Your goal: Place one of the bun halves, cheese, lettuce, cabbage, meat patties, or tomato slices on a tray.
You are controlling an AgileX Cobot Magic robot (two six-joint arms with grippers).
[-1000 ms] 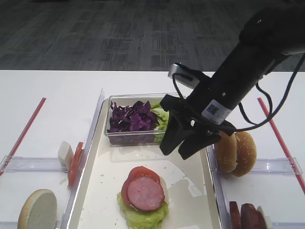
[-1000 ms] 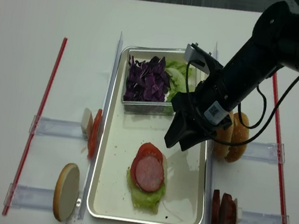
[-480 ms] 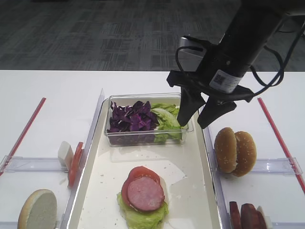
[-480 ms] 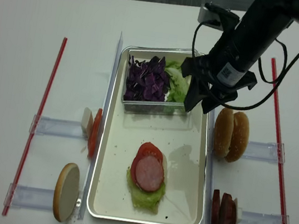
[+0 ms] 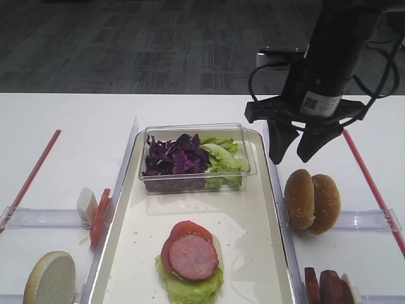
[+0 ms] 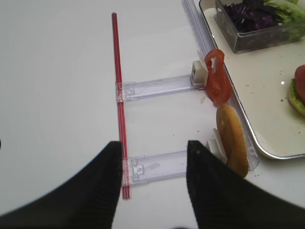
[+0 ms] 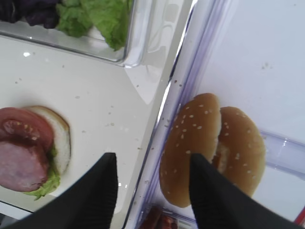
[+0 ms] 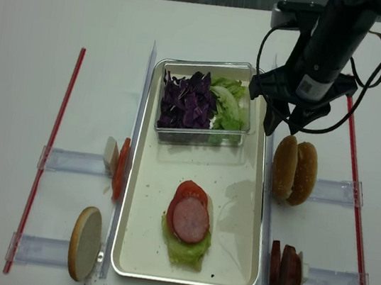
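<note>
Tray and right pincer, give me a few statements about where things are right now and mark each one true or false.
1. The right pincer is shut on a bun half. False: its jaws stand apart and empty, above the sesame bun halves.
2. A meat patty lies on top of a tomato slice on the tray. True.
3. The purple cabbage lies loose on the table. False: it sits in the clear box with the lettuce.
4. The sesame bun halves stand on edge outside the tray, on its right. True.
</note>
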